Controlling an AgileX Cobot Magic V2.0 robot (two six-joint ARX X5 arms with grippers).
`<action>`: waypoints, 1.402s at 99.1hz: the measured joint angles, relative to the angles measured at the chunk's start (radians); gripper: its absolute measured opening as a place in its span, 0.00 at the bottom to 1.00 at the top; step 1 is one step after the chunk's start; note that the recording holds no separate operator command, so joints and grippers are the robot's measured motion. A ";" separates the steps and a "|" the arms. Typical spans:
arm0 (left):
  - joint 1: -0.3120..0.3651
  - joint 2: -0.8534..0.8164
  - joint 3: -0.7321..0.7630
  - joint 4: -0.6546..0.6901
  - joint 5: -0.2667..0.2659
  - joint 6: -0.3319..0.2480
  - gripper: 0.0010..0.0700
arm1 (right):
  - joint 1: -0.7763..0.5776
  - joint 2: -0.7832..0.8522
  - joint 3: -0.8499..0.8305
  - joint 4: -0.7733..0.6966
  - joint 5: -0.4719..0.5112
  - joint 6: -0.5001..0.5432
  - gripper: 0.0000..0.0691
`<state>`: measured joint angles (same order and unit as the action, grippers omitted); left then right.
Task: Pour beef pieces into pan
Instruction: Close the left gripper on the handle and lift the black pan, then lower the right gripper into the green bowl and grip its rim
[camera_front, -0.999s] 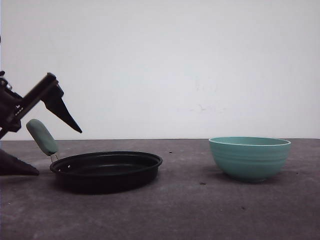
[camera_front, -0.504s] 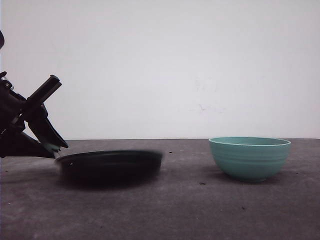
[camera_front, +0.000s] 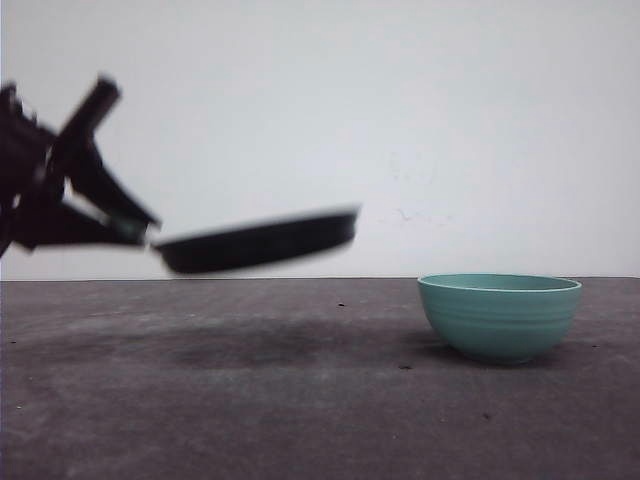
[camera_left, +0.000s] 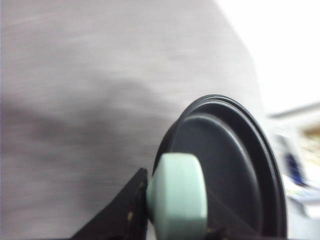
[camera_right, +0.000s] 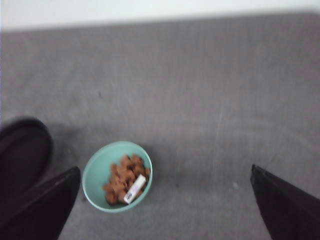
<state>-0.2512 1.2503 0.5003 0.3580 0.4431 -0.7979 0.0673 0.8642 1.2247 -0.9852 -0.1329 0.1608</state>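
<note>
One gripper, the left gripper, clamped the handle of the airborne pan; a tilt risked slippage. Rightward, beef pieces sat in the bowl; the right gripper hung spread.

The pan seemingly hangs above the table, left of the bowl.

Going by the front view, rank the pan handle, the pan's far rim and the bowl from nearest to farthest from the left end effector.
1. Pan handle: clamped in the left end effector, at the left.
2. Pan's far rim: midair, toward the middle, the pan lifted off the table.
3. Bowl: on the table at the right, holding the beef pieces.
</note>
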 joint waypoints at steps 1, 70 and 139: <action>-0.003 -0.009 0.000 -0.004 0.003 0.000 0.07 | 0.000 0.010 -0.002 0.002 0.000 0.000 0.95; -0.085 -0.382 0.122 -0.587 -0.027 0.183 0.07 | 0.034 0.661 -0.024 0.135 -0.174 -0.023 0.43; -0.085 -0.382 0.122 -0.623 -0.027 0.184 0.07 | 0.092 0.913 -0.024 0.243 -0.185 -0.030 0.21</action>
<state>-0.3363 0.8684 0.6224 -0.2653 0.4160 -0.6140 0.1589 1.7771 1.2011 -0.7425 -0.3180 0.1310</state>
